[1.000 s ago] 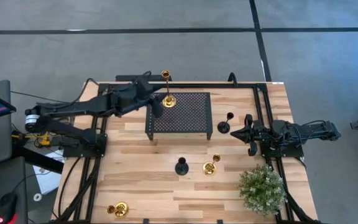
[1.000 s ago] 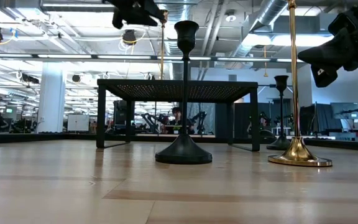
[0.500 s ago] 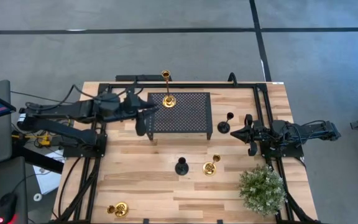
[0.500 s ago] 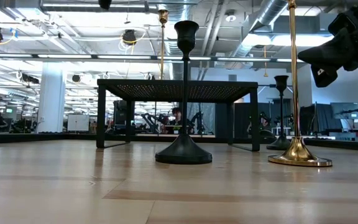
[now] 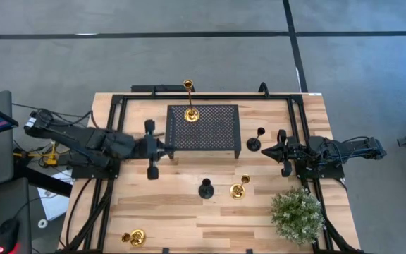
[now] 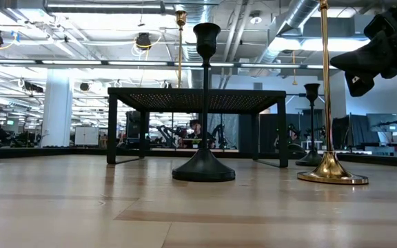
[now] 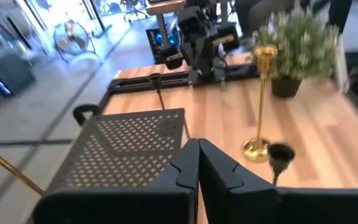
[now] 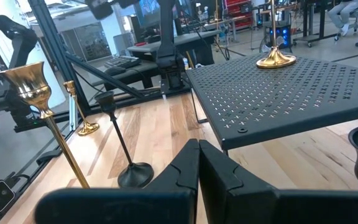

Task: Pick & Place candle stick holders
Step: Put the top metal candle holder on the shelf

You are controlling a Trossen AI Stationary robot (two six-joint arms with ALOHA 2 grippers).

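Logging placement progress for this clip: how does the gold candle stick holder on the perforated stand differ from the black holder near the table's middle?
The slim shiny gold candle stick holder is polished metal, while the matte black candle stick holder is dull and dark. The gold one stands on the black perforated metal stand. The black one stands on the bare wooden table, in front of that stand. Both are upright on round bases.
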